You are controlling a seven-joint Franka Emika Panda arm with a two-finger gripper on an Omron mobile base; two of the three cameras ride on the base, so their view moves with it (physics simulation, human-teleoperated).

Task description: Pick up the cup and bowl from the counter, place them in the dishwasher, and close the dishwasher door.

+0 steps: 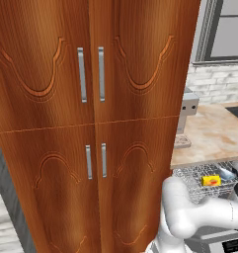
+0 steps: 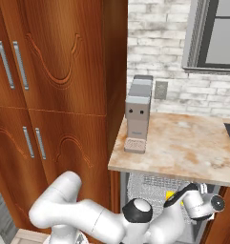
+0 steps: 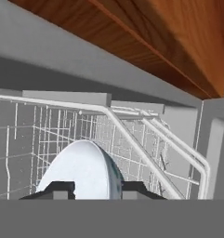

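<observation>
My gripper point(image 3: 95, 188) is shut on the bowl point(image 3: 81, 169), which is pale blue-grey, tilted on edge and pressed between both fingertips. It hangs just above the silver wire rack point(image 3: 132, 139) of the dishwasher. In the left base view the yellow cup point(image 1: 211, 181) lies in the rack point(image 1: 194, 179) under the beige counter point(image 1: 214, 133). A sliver of the cup point(image 2: 170, 194) shows in the right base view, left of my hand point(image 2: 202, 202). A grey panel point(image 1: 224, 241), seemingly the open dishwasher door, lies under my arm.
The tall brown wooden cabinet point(image 1: 91, 123) stands immediately left of the dishwasher. A grey boxy appliance point(image 2: 138, 114) sits on the counter's left end. The counter's pale edge point(image 2: 173, 174) overhangs the rack close above my hand. A brick wall and a window point(image 2: 216, 33) are behind.
</observation>
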